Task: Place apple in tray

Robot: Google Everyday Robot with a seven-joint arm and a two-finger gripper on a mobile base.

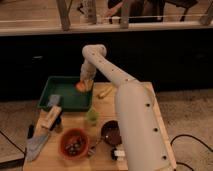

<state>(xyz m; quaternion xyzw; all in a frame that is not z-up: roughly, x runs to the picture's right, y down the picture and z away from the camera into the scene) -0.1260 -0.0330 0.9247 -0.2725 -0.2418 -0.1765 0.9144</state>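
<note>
Only one camera view to go on, so here's what it gives you. Your gripper (pixel 85 86) is at the far right corner of the tray (pixel 66 104), fingers shut at the apple (pixel 80 87). The apple sits at the claw tip, just inside the tray's right rim.

I can't tell whether it's touching the floor of the tray or hanging a bit above it, so I can't say if you've still to grasp it. If you do, spread the fingers and close them around it. Once it's held, nudge a little left toward the middle so the apple isn't right up against the rim. It's round, so it'll probably roll. Get it low first, then release gently.

There's a grey-blue thing (pixel 54 100) lying on the tray's left side, so leave a gap from that. When you lift out, go straight up. The yellow piece (pixel 105 91) sits just right of the tray, and the green cup (pixel 91 117) is in front.
</note>
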